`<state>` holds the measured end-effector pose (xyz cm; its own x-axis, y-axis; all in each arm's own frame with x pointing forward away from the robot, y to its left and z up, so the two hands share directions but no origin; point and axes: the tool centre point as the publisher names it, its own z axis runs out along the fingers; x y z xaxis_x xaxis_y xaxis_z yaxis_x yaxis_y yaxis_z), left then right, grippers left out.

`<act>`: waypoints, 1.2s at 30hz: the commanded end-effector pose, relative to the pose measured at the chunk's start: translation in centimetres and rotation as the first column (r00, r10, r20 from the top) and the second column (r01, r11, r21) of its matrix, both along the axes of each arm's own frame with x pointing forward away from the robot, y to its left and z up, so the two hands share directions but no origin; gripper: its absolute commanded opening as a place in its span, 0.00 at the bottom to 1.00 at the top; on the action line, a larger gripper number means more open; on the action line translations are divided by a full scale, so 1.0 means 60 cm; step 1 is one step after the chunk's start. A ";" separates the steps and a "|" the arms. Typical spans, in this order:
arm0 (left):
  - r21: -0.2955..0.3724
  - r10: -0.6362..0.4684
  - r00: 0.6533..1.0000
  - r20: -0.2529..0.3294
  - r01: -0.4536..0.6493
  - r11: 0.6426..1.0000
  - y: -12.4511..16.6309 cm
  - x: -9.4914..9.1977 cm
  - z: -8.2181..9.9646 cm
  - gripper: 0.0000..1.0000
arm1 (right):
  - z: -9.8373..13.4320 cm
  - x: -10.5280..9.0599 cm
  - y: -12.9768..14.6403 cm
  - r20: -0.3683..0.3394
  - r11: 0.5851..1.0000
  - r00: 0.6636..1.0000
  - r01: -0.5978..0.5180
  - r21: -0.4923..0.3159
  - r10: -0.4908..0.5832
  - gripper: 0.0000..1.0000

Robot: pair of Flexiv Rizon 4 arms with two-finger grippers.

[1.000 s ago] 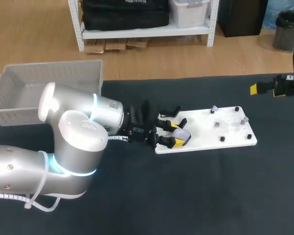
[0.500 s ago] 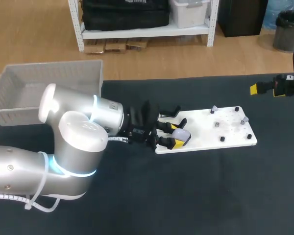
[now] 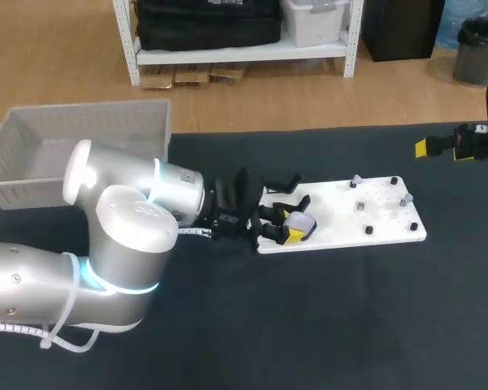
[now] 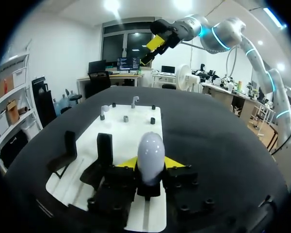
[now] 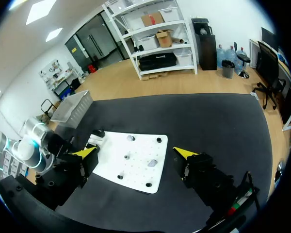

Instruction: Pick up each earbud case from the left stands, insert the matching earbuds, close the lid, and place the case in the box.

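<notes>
You have bare table [image 3: 333, 325] along the board's [image 3: 342, 234] near side and past its right end, where the right gripper [image 5: 137, 152] hangs well apart. Black stands [image 3: 283, 186] crowd just beside the left gripper [image 3: 289, 226] and its case [image 3: 302, 223]. Small pegs [image 3: 363, 206] dot the board's right half. The left arm [image 3: 122, 236] lies between board and box [image 3: 32, 154].

The lower end of the pale lilac, egg-shaped earbud case [image 4: 151, 145] is covered by the left gripper [image 4: 151, 163]. The small pale and dark pieces [image 3: 361, 206] on the flat white board [image 3: 333, 215] are earbuds and pegs. In the head view the right arm [image 3: 476, 140] is cut off at the edge, and the translucent grey basket [image 3: 81, 122] is partly hidden by the silver left arm [image 3: 122, 236].
</notes>
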<state>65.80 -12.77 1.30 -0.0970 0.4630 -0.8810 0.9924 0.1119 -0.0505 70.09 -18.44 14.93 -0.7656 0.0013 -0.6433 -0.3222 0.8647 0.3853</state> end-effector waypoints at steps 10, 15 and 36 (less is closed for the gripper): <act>-0.053 -0.057 0.995 0.078 0.062 0.997 0.018 -0.018 0.084 0.00 | 0.000 0.000 -0.001 0.000 1.000 1.000 -0.001 0.000 0.001 1.00; -0.028 -0.048 0.992 0.118 0.052 0.998 0.014 -0.011 0.123 0.00 | -0.001 -0.002 0.012 -0.011 1.000 1.000 -0.012 0.008 0.012 1.00; -0.015 0.014 0.983 0.184 -0.011 1.000 -0.034 0.063 0.152 0.00 | -0.029 -0.093 0.228 -0.124 0.965 0.957 -0.263 0.017 0.263 1.00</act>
